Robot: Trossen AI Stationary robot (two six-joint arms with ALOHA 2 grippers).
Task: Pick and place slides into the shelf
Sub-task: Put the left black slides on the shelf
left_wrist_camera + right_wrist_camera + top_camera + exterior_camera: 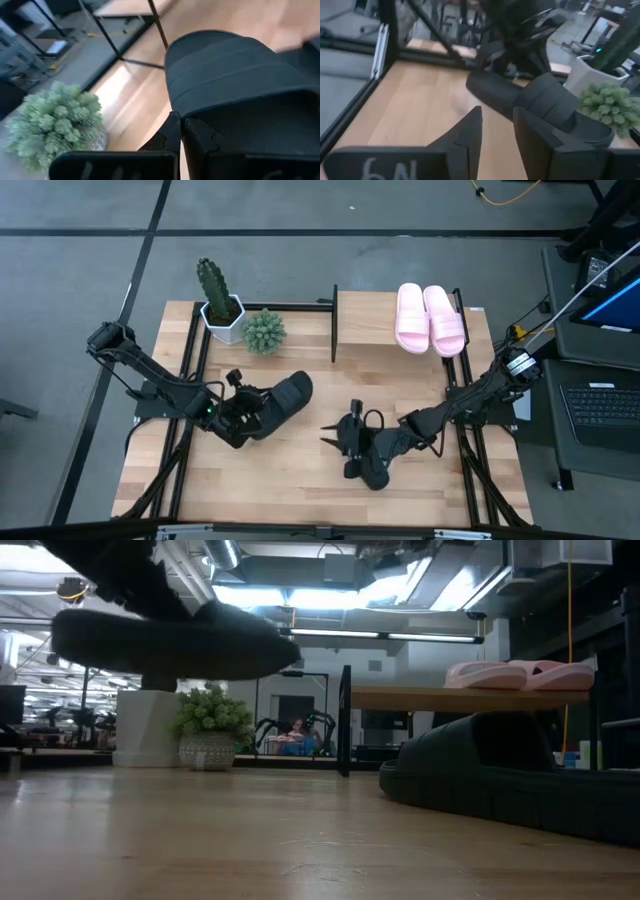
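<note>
We see the left gripper point(243, 418) closed on the strap of one black slide point(283, 400), holding it clear of the table point(300, 480); the low view shows the sole in the air. The slide's long axis runs from the gripper toward the shelf point(365, 315), toe leading. The shelf stands at the far edge, ahead and to the right of this arm, so we judge that the coming move is a carry forward and rightward.

The two pink slides point(430, 318) lie side by side on the right half of the shelf board; the left half is bare and is the nearer target. The second black slide point(375, 468) lies on the table beside the right gripper point(352, 438), whose fingers stand apart with nothing between them.

A cactus point(213, 285) in a white pot and a round succulent point(263, 330) stand just left of the shelf. The shelf's black end post point(334, 323) lies close to the carry path and could catch the toe.
</note>
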